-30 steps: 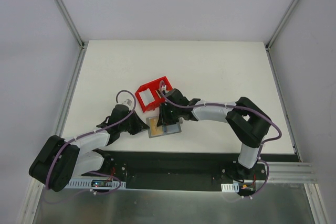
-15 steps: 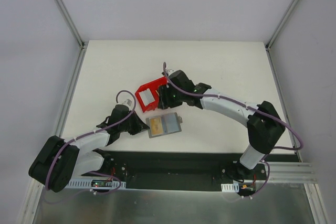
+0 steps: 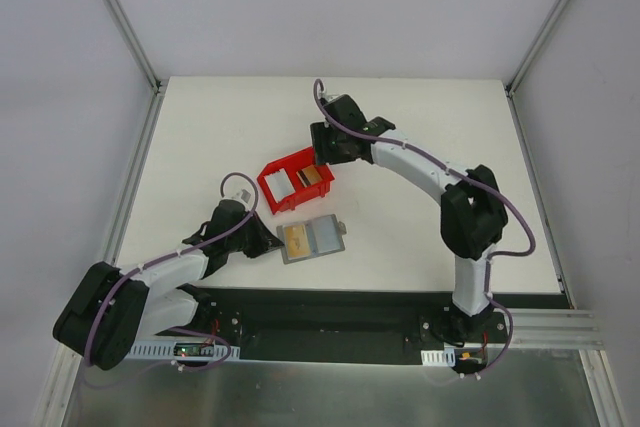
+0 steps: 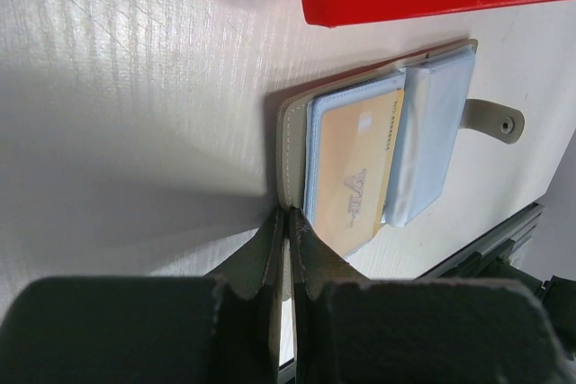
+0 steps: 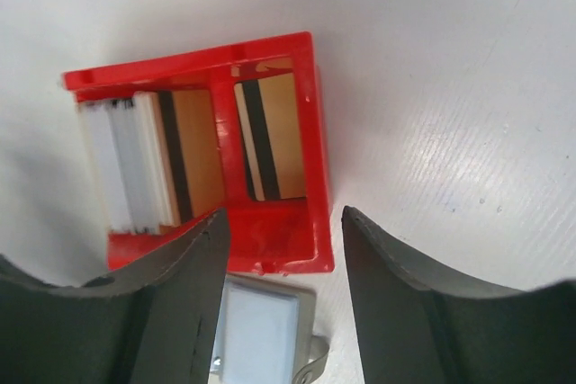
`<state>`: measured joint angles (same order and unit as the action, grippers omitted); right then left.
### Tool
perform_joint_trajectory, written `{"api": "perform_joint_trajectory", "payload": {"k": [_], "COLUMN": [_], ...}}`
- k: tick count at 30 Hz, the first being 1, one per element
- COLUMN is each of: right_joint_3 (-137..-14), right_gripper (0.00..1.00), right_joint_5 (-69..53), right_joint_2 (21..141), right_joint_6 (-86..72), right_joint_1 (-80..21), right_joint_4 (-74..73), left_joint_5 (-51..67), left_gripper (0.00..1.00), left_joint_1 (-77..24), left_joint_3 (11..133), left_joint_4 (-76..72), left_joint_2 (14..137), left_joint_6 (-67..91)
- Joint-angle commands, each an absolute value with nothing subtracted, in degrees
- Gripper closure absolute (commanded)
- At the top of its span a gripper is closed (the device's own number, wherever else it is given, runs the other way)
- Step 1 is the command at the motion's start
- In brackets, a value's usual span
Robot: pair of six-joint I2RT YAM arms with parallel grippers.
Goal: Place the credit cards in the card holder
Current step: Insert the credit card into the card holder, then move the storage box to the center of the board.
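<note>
The grey card holder lies open near the table's front edge. A gold card sits in its left pocket, and shows in the left wrist view. My left gripper is shut on the holder's left edge. The red bin holds white cards and gold cards with dark stripes. My right gripper hovers open and empty above the bin's far right side; the holder shows below it.
Metal frame posts and grey walls enclose the white table. The holder's snap tab points toward the table's right side.
My right gripper has lifted away from the card holder and swung back to above the red bin's far side. The gold card stays in the holder. The left arm has not moved.
</note>
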<state>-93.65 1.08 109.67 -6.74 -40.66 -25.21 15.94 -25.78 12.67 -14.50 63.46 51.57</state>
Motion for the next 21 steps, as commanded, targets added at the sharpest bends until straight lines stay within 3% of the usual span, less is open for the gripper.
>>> {"api": "perform_joint_trajectory", "payload": {"k": [1,6,21], "right_joint_3": [-97.9,-99.0,-92.5], "right_gripper": [0.46,0.50,0.82], "right_joint_5": [-2.3,-2.8,5.4], "right_joint_2": [114.2,117.0,113.6], "right_joint_6": [-4.0,-2.3,2.5], "right_joint_1": [-39.8,-39.4,-37.9], "right_joint_4": [-28.8,-28.0,-27.7], "left_joint_5": [13.7,14.1,15.0], "left_gripper": [1.00,1.00,1.00], "left_joint_1": [-25.4,-25.4,-25.4], "left_joint_3": [12.3,12.5,13.4], "left_joint_4": [-10.3,-10.0,-9.6], "left_joint_2": [62.5,62.1,62.6], "left_joint_6": [49.9,49.7,49.3]}}
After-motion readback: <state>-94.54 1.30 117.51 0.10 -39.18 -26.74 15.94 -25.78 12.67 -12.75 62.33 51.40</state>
